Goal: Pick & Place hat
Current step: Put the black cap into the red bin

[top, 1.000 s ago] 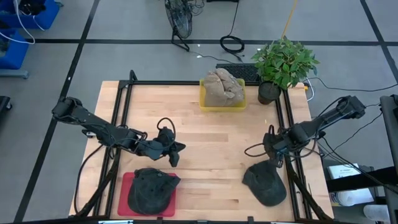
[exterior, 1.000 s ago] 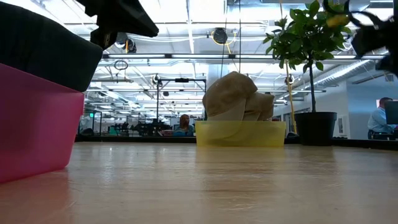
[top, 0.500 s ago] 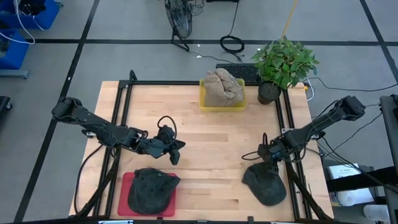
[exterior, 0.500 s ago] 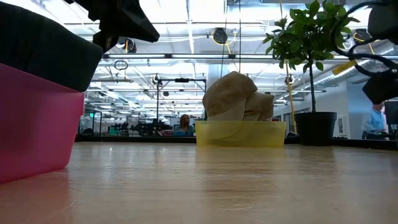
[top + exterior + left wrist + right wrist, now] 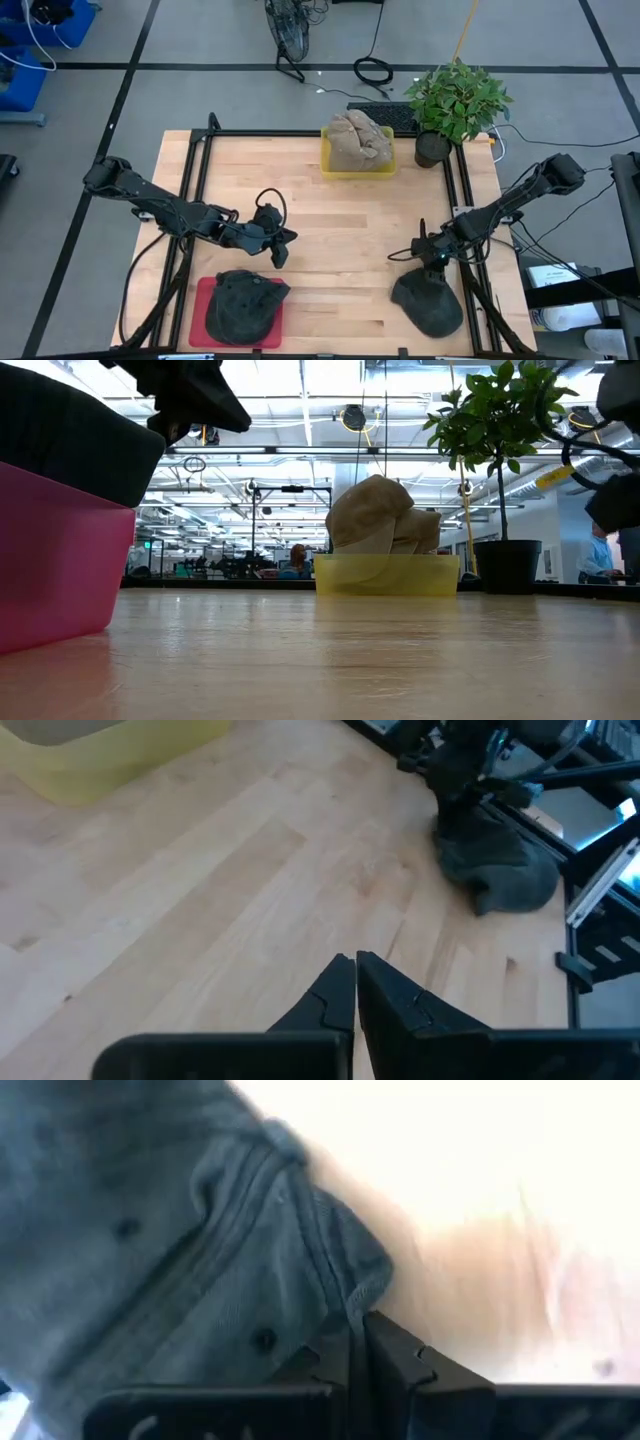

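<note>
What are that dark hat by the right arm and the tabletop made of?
The dark hat looks like soft woven cotton, matte: stitched seams, eyelets and limp folds show. The right tool is shut on its edge. The tabletop looks like pale wooden planks with a smooth, faintly glossy finish: grain and plank joints show.

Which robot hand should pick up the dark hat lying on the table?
The right hand: it is already down at the loose dark hat, fingers shut on its edge. The left hand hangs shut near the red tray.

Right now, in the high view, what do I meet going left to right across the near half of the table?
Red tray with dark hat → left gripper → right gripper on the second dark hat.
</note>
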Motion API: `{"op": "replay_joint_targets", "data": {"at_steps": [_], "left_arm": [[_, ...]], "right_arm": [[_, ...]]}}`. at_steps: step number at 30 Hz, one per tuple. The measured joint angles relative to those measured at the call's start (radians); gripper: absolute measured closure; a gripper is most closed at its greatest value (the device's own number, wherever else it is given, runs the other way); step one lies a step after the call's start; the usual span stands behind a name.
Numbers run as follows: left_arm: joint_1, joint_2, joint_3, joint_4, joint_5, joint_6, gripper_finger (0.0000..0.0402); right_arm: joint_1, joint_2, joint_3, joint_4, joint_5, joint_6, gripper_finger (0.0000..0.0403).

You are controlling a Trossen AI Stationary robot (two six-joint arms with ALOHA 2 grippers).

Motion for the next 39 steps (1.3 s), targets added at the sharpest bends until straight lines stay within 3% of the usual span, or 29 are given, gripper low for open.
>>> {"op": "replay_joint_targets", "data": {"at_steps": [9, 19, 22, 31, 35, 39], "left_arm": [[0.001, 0.000, 0.000, -0.006, 0.027, 0.008, 0.0391], [0.001, 0.000, 0.000, 0.044, 0.008, 0.008, 0.0338], [0.001, 0.000, 0.000, 0.119, 0.000, 0.070, 0.0320], [0.000, 0.000, 0.000, 0.380, 0.023, 0.342, 0.0227], [0.000, 0.000, 0.000, 0.409, 0.023, 0.504, 0.0184], [0.025, 0.007, 0.000, 0.412, 0.019, 0.523, 0.0161]], "right_arm": [[-0.002, -0.001, 0.066, 0.309, 0.245, -0.006, 0.0400], [-0.002, -0.002, 0.228, 0.367, 0.664, -0.165, 0.0401], [-0.002, -0.002, 0.267, 0.372, 0.756, -0.213, 0.0402], [-0.028, -0.001, 0.275, 0.613, 0.787, -0.323, 0.0402], [-0.050, -0.002, 0.275, 0.663, 0.778, -0.328, 0.0402], [-0.057, -0.001, 0.275, 0.679, 0.730, -0.344, 0.0402]]}}
